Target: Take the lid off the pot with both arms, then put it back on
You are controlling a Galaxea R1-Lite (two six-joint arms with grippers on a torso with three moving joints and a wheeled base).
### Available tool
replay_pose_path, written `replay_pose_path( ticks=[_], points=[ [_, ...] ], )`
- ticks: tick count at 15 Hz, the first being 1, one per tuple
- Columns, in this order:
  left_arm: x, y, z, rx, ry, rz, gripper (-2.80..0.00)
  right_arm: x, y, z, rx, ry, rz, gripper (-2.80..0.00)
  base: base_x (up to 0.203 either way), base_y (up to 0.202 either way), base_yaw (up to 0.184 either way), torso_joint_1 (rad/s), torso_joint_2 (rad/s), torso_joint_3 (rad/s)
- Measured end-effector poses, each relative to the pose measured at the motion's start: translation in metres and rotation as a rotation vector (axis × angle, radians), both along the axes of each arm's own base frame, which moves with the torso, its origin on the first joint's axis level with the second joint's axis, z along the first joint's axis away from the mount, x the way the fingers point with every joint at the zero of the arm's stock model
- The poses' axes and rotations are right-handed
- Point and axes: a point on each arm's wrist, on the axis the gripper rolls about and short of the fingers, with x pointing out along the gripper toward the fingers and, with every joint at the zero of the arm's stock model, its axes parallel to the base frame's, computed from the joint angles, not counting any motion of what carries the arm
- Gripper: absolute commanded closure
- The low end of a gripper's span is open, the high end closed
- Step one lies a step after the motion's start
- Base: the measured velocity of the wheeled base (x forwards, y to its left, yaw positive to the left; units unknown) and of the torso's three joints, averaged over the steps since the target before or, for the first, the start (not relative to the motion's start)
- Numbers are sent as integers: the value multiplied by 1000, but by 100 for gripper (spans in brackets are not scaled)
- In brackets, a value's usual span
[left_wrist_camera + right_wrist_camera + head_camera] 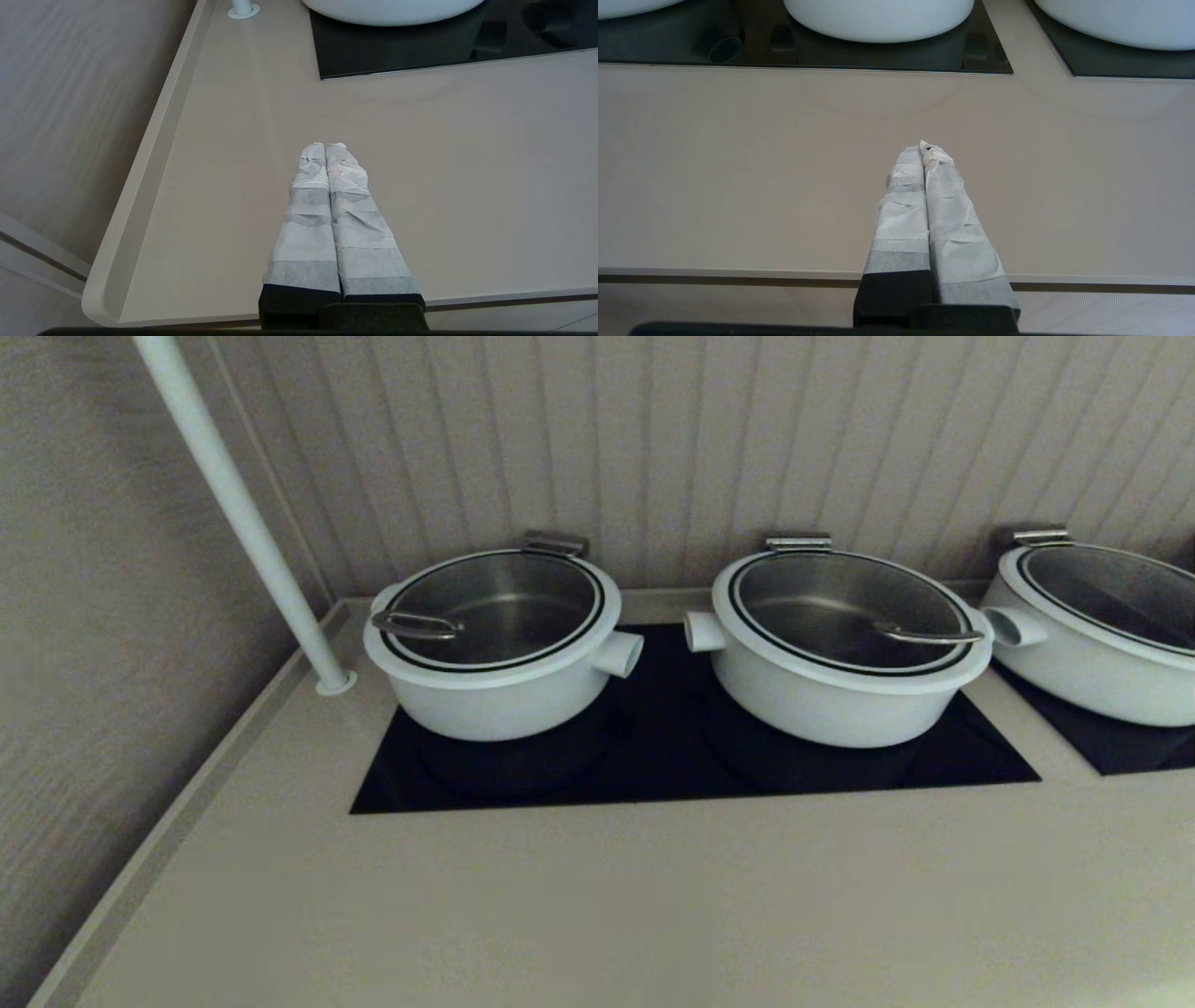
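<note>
Three white pots stand on black cooktops at the back of the beige counter: a left pot [495, 681], a middle pot [840, 691] and a right pot [1092, 653] cut by the frame edge. Each carries a glass lid with a metal handle: left lid [495, 602], middle lid [845, 607]. Neither arm shows in the head view. My left gripper [325, 145] is shut and empty above the counter's front left. My right gripper [922, 147] is shut and empty above the counter's front, facing the middle pot [878, 18].
A white slanted pole [238, 509] is fixed to the counter at the back left, next to the left pot. A raised lip [140, 186] runs along the counter's left edge. A ribbed wall stands close behind the pots.
</note>
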Motion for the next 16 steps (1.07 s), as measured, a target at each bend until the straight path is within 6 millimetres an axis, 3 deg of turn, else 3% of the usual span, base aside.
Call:
replay_pose_path(
  ticks=[16],
  points=[
    [0,0,0,-26,1,2,0,0,0,0,1,0,0,0,0,0,0,0,0,0]
  ],
)
